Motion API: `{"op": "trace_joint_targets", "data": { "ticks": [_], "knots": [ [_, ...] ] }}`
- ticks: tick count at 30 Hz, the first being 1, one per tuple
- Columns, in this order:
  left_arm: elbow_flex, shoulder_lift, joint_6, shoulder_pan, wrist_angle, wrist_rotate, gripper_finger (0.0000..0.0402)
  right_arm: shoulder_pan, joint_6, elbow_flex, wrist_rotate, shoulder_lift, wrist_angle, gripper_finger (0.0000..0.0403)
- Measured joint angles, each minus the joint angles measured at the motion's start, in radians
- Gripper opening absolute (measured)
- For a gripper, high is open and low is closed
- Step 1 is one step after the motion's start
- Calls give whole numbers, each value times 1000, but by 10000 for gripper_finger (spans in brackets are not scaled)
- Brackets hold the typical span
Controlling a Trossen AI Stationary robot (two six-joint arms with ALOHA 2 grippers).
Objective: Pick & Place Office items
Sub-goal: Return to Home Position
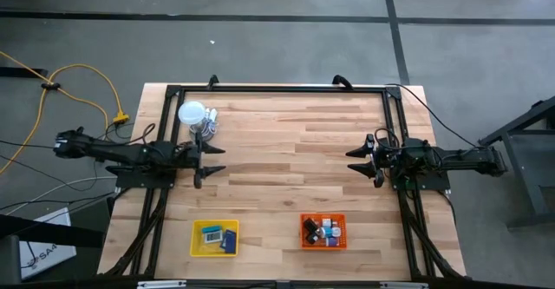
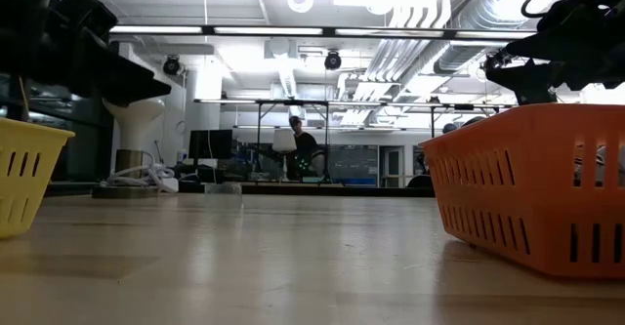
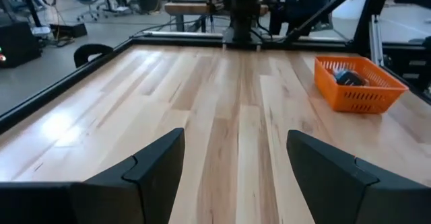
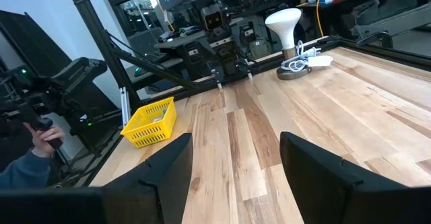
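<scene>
From where I stand, the left gripper [image 1: 222, 158] hovers over the wooden table [image 1: 286, 137] with its jaws apart. Only bare planks lie between its two dark fingers [image 3: 148, 167]. The right gripper [image 1: 351, 160] faces it from the opposite side, its jaws likewise spread and holding nothing. The two sets of jaws are well apart, with open wood between them.

Most of the office items [image 1: 324, 230] sit in the orange tray [image 1: 323, 216], a heap of small blue, white and dark pieces. That tray lies off to one side of the right jaws, near them but not in front of them. For the left jaws it is ahead and off to the side, well apart. A few more office items, teal, white and blue, lie in the yellow tray [image 1: 214, 223]. It sits to the side of the left jaws, and ahead and to the side of the right ones.

A white globe [image 1: 192, 113] on its stand is near the left jaws, on the side away from the yellow tray, and far ahead of the right jaws. Past the table edge, off to the side of the right jaws, a person's hand [image 4: 46, 135] in a blue sleeve grips something dark.
</scene>
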Motion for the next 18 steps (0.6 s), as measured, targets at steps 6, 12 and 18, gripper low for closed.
{"op": "trace_joint_targets", "data": {
  "ticks": [6,12,18],
  "knots": [
    [-10,-101,-12,28,-82,20,254,0,0,0,0,0,0,210],
    [-10,-128,39,87,-105,148,254,0,0,0,0,0,0,210],
    [-10,-125,29,163,-121,244,254,0,0,0,0,0,0,210]
  ]
}}
